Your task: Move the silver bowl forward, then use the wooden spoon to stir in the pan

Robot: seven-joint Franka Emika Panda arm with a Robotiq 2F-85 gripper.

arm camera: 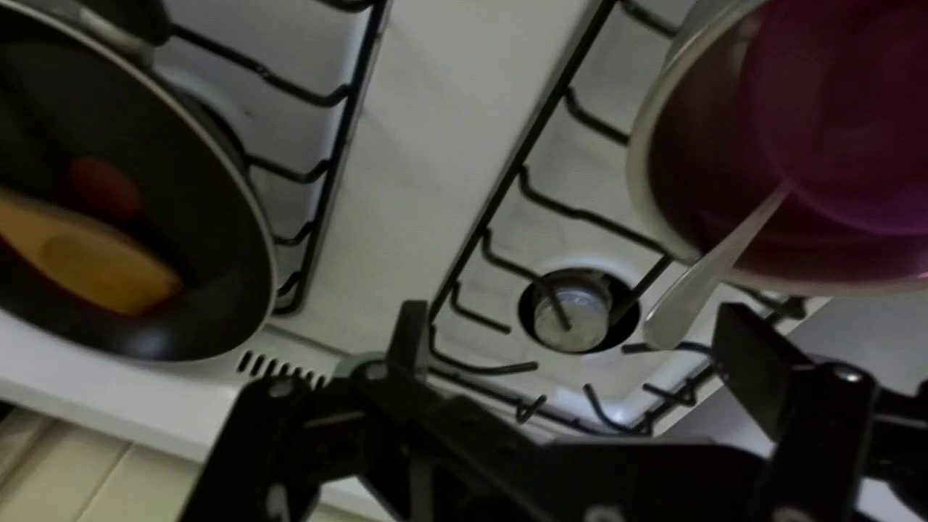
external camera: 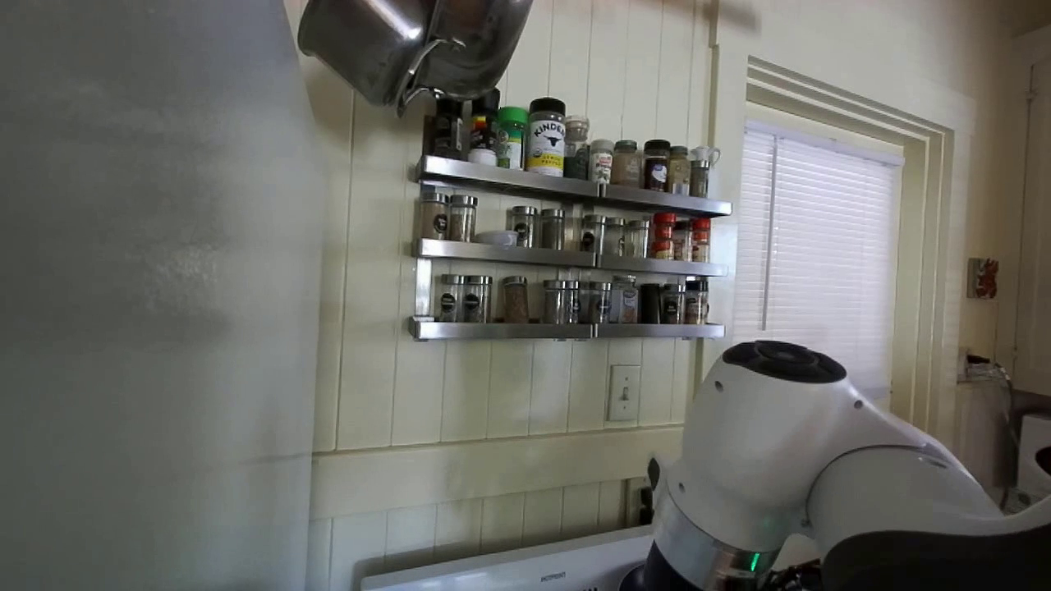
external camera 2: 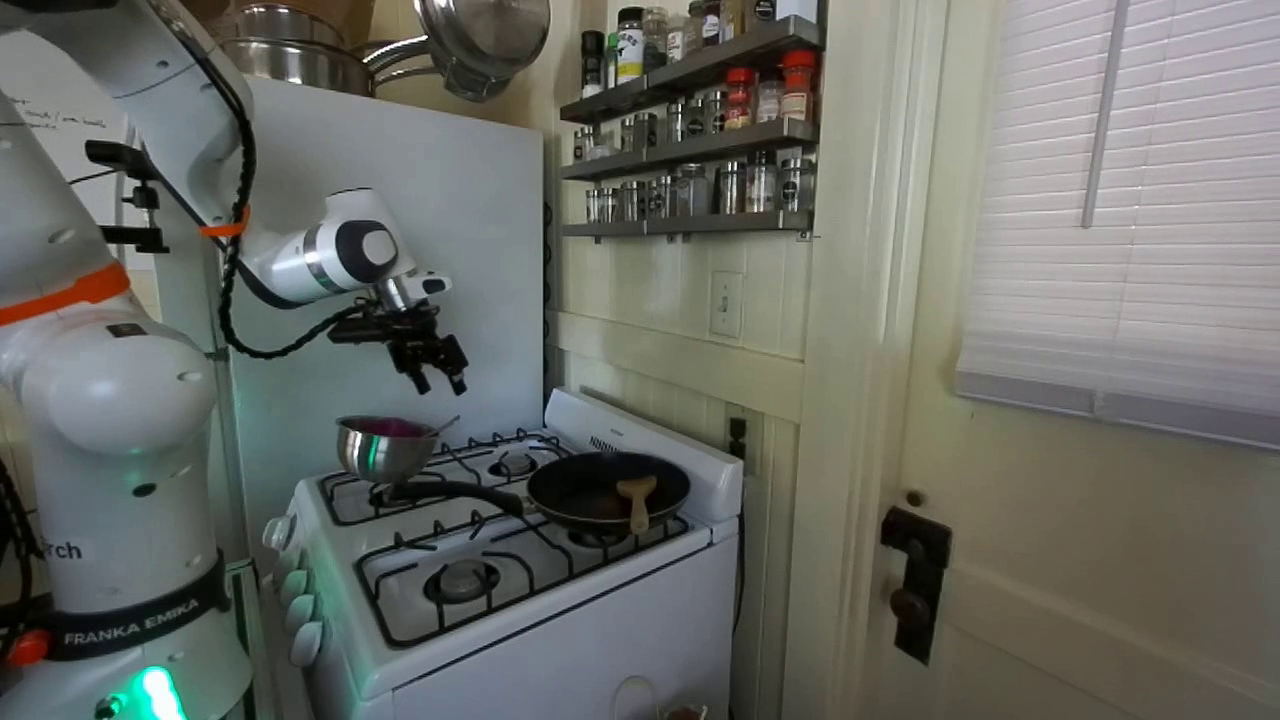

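In an exterior view, the silver bowl (external camera 2: 378, 457) is met first at the left: it is stood upright on the stove (external camera 2: 540, 640), to the left of the pan (external camera 2: 568, 490) and apart from its round body. Whether it is touched by the pan's long handle (external camera 2: 455, 490) cannot be told. Next, above and to the left of the pan, the tool (external camera 2: 440, 387) is held in the air, its jaws spread well apart and nothing gripped. Farthest right, the wooden spoon (external camera 2: 637, 490) is seen lying inside the pan.

Whether the bowl's forward move has been completed cannot be settled from its place alone. The stirring is judged to be left to do, since the wooden spoon lies ungripped.

As for materials, again from the left: the bowl is made of shiny, curved metal, with smooth purple contents (arm camera: 863, 109) shown in the wrist view and a pale, metal-looking utensil (arm camera: 685, 304) leaned over its rim. The tool is black and angular. The pan is dark, shallow and round, edged by a paler rim; inside it, a blurred reddish patch (arm camera: 105, 190) cannot be identified. The wooden spoon is yellow-brown, broad and rounded at its head.
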